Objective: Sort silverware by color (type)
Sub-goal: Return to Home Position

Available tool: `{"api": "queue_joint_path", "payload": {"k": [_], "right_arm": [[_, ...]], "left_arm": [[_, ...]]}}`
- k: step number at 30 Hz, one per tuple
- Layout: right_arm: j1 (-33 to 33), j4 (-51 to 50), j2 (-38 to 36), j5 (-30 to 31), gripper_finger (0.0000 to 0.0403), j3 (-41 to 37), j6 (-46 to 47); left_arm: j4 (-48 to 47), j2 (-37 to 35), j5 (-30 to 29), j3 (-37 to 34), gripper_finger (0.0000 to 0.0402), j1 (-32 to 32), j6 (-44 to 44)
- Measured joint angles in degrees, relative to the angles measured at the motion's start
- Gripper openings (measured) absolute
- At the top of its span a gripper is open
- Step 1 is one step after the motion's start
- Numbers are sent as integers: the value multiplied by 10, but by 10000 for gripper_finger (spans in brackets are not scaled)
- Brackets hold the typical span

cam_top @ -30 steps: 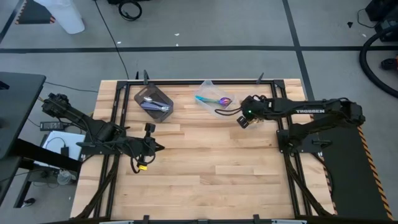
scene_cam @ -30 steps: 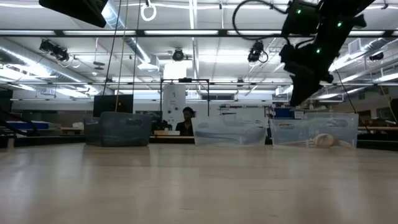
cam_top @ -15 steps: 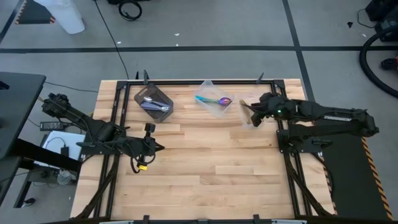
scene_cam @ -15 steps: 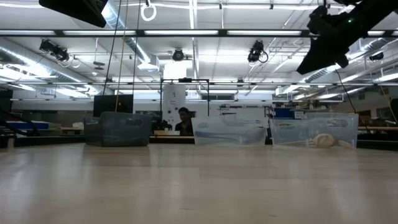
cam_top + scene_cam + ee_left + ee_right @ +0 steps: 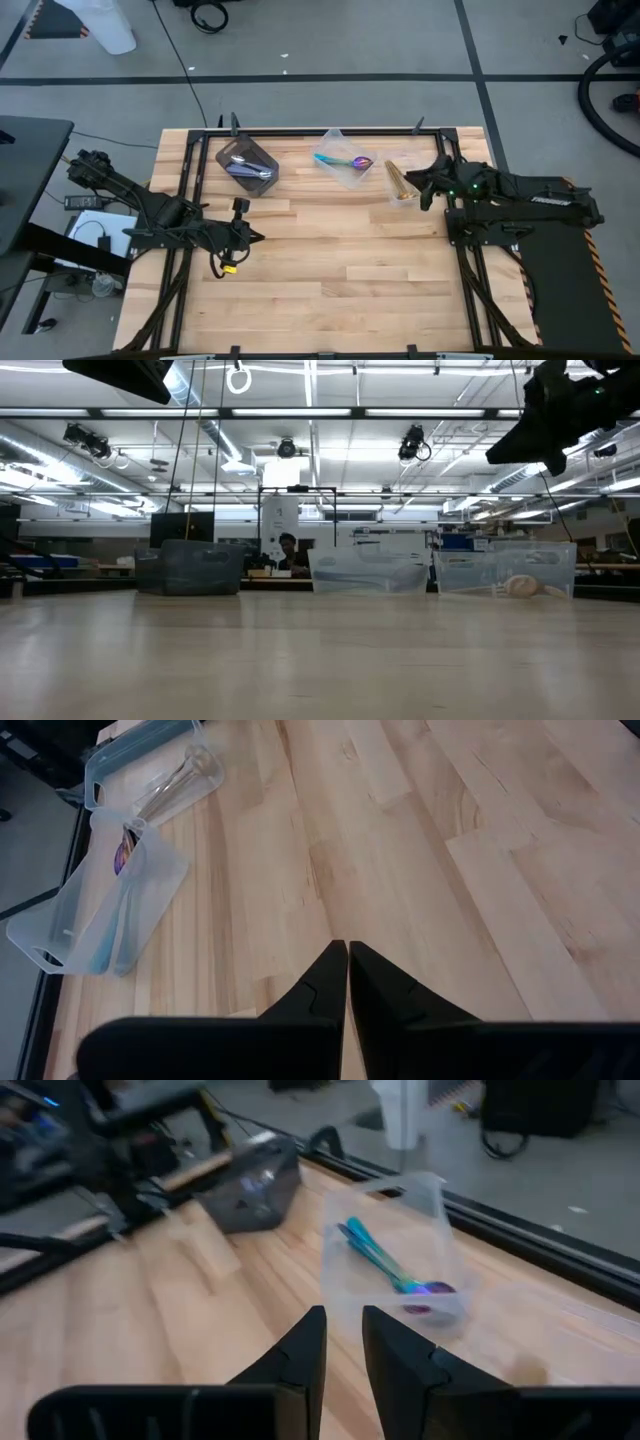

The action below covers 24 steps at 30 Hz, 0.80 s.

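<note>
Hovering right hand (image 5: 343,1323) (empty) near gold spoons (image 5: 399,182).

Right arm (image 5: 565,405) cropped at low view's top edge; gold spoons (image 5: 520,586) below it blur behind clear bin (image 5: 465,565) wall, maybe several, uncountable.

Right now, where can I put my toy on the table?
The big bare wood of the table's middle and near side, right of the left gripper, is free. The far edge is crowded: dark bin, middle clear bin, right clear bin, with the right gripper beside it.
</note>
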Motion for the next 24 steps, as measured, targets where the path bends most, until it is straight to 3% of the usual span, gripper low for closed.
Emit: {"api": "queue_joint_path", "payload": {"k": [7,19,24], "right_arm": [[0,152,-48,-46,79,-95,-20],[0,400,-53,-75,79,-227,-70],[0,446,-54,-92,79,-254,-76]], "left_arm": [[0,0,0,0,23,0,0],[0,0,0,0,23,0,0],[0,0,0,0,23,0,-1]]}}
